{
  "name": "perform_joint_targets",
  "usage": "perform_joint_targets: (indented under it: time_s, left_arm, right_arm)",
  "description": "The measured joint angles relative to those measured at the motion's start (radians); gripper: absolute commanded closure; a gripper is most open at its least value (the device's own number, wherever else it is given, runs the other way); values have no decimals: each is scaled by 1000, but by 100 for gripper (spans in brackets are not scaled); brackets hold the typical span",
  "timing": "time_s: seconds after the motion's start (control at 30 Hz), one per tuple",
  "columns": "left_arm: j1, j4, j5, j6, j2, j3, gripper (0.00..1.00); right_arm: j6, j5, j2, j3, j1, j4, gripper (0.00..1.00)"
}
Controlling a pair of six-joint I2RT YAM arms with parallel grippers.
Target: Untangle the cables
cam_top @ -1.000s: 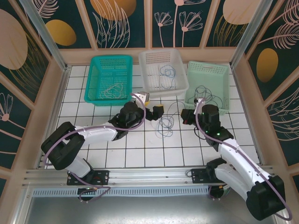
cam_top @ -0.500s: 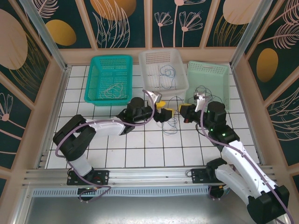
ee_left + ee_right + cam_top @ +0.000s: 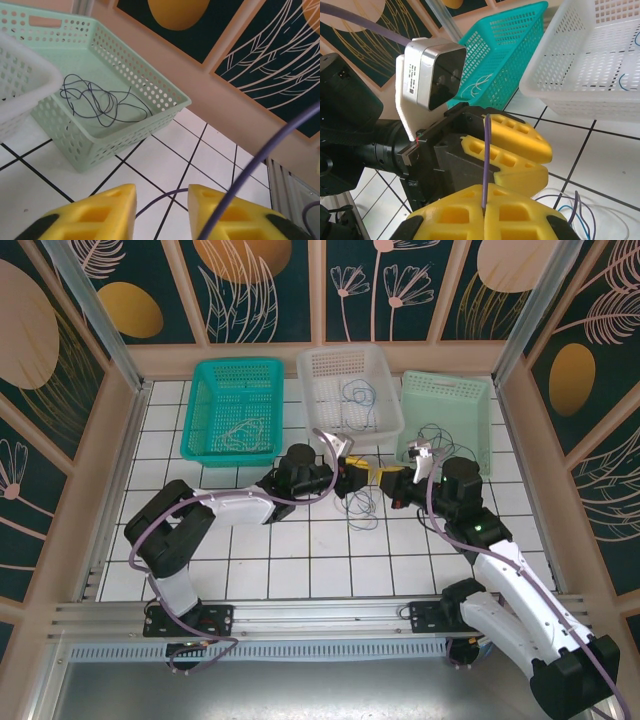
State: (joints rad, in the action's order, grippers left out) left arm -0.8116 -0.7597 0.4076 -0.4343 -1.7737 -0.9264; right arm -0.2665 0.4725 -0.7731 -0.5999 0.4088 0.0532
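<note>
The right hand (image 3: 485, 202) grips one strand of the cables (image 3: 362, 508), heaped just in front of the white basket (image 3: 320, 390). The left hand (image 3: 160, 192) is parted. Pulling hard could tighten the knot.

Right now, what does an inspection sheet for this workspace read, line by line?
Surface: white tiled table, dark grout lines.
Job's things: tangle of thin cables on the tiles; thin purple cable running up from the right gripper; dark cable coil inside the mint-green plastic basket.
Clutter: teal plastic basket and white plastic basket, far side, cable in each.
Grippers: left gripper jaws apart; right gripper jaws shut on the thin purple cable.
Cables: thick lilac cords along both arms.
Surroundings: wood-framed floral wall panels.
</note>
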Motion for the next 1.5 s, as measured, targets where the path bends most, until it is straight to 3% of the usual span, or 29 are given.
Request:
perform_joint_targets:
  time_s: [0.1, 0.4, 0.7, 0.77, 0.83, 0.93, 0.97, 1.0, 1.03, 1.5]
  left_arm:
    - [0, 1, -24, 3, 13, 30, 100]
    - [0, 32, -115, 30, 112, 85, 100]
    - [-8, 35, -158, 68, 236, 107, 99]
    - [-9, 30, -160, 71, 266, 121, 78]
    - [-7, 30, -177, 78, 295, 138, 50]
    - [-2, 31, -211, 84, 315, 161, 34]
    - [-1, 31, -223, 89, 319, 168, 26]
    - [0, 30, -237, 93, 321, 178, 6]
    - [0, 31, -251, 98, 323, 187, 2]
    - [0, 54, -424, 70, 343, 338, 1]
  right_arm:
    - [0, -11, 0, 0, 2, 5, 100]
    - [7, -83, -3, -23, 5, 39, 100]
    - [56, -51, -49, -207, 16, 97, 100]
    - [66, -39, -59, -240, 24, 117, 100]
    - [75, -36, -62, -272, 26, 127, 100]
    - [78, -27, -62, -316, 32, 127, 100]
    - [78, -26, -62, -326, 35, 126, 100]
    - [78, -25, -62, -333, 39, 124, 100]
    - [78, -26, -63, -341, 45, 123, 100]
    - [103, -63, -77, -438, 78, 81, 100]
